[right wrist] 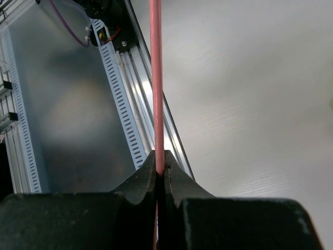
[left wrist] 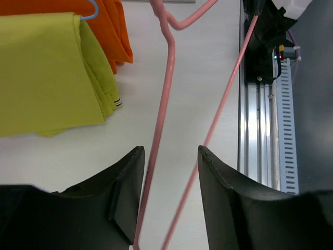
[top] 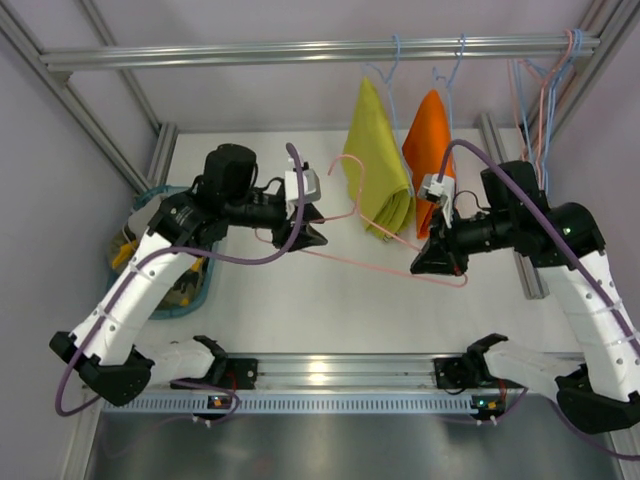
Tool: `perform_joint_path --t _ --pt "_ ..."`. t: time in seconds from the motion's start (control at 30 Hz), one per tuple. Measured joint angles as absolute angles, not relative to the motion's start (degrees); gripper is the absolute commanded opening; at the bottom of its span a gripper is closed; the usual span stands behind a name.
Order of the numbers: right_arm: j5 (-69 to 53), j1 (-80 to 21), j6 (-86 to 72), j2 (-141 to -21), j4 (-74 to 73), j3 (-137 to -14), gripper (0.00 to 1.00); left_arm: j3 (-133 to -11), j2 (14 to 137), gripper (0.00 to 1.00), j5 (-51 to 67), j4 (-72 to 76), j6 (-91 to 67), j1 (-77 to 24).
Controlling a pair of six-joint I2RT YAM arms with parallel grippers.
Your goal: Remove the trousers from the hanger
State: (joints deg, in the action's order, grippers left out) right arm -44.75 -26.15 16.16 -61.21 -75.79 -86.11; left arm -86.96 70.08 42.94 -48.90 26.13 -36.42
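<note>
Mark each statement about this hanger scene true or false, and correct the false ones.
1. The right gripper is clamped on the pink hanger. True.
2. The left gripper is shut tight on it. False: its fingers stand apart, wires between them.
3. The pink hanger carries cloth. False: it is bare.
4. A yellow-green cloth and an orange cloth hang from the rail. True.
5. The basket sits beside the right arm. False: beside the left arm.
</note>
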Motion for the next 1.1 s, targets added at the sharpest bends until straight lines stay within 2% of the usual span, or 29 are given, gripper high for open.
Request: perform_joint_path --t 0.3,0.37,0.4,0.7,1.1 --pt "-44.29 -23.11 11.73 -53.17 -72.51 -81.45 0.0 -85.43 62.26 0.78 38.76 -35.07 7.79 -32.16" --pt "-43.38 -22.85 10.83 -50.17 -71.55 -80.64 0.0 -86.43 61.49 0.96 37.52 -30.85 2.76 -30.72" --pt "-42.78 -22.41 10.66 -48.71 -71.48 -80.51 0.0 -87.05 61.36 0.98 36.67 -28.77 0.3 -29.98" --pt "-35.24 -14.35 9.8 -34.33 -71.75 -81.6 0.0 -91.44 65.19 0.99 31.99 -18.81 -13.21 -27.79" --pt "-15.0 8.88 0.45 -25.54 -72.42 -90.56 0.0 -90.21 69.91 0.99 31.57 -18.02 -15.11 -27.79"
